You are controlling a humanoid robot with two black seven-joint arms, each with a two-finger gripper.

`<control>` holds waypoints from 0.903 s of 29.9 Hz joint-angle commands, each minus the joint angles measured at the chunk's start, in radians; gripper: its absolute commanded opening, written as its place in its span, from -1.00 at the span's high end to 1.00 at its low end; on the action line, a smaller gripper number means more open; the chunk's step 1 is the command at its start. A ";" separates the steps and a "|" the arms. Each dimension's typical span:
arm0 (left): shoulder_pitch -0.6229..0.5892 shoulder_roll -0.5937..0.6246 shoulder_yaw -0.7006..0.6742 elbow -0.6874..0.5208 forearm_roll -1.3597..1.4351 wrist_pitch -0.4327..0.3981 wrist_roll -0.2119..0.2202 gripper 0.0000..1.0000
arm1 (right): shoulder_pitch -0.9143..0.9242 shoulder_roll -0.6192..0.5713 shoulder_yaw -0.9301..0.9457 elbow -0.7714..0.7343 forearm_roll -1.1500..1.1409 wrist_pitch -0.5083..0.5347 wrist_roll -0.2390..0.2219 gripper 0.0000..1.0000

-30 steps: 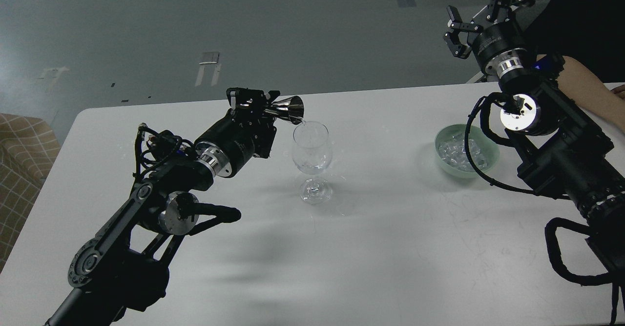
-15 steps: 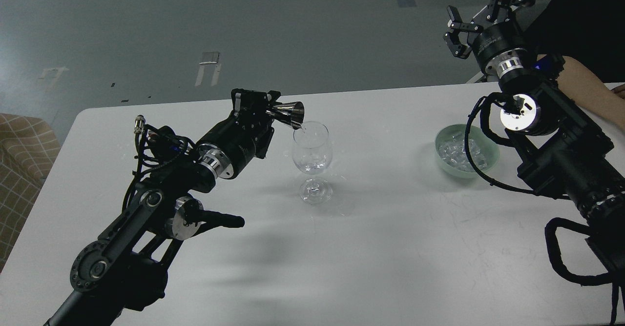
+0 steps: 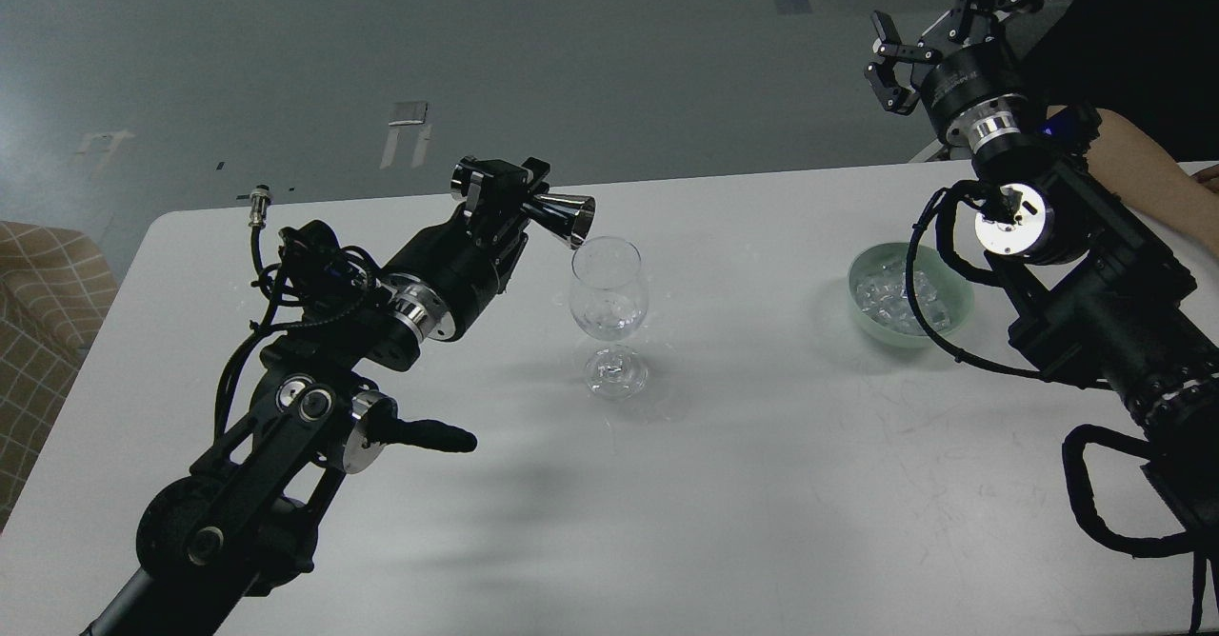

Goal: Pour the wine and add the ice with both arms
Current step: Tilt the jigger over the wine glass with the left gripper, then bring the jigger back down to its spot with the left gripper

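The left tool [image 3: 519, 200] pinches a steel jigger [image 3: 566, 216], tilted at the wine glass [image 3: 608, 298] rim. The right tool [image 3: 929, 31] is spread, raised beyond the tabletop [image 3: 762, 484] far edge, above the ice [image 3: 895, 295] bowl [image 3: 960, 308].

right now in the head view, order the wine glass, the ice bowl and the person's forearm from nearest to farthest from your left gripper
From the left gripper, holding the metal jigger:
1. Wine glass, just right of it, below the jigger's mouth.
2. Ice bowl, further right on the table.
3. Person's forearm, at the far right edge.
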 commanded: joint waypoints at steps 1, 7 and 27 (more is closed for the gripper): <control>0.003 0.002 0.001 -0.002 0.085 -0.009 0.000 0.87 | 0.000 0.000 -0.001 0.000 0.000 -0.001 0.000 -1.00; -0.005 0.022 0.001 -0.030 0.114 -0.023 0.003 0.86 | 0.000 0.000 -0.001 0.000 0.000 0.000 0.000 -1.00; 0.099 -0.061 -0.374 -0.065 -0.801 0.120 0.117 0.79 | -0.003 0.000 -0.001 0.000 0.000 -0.001 0.000 -1.00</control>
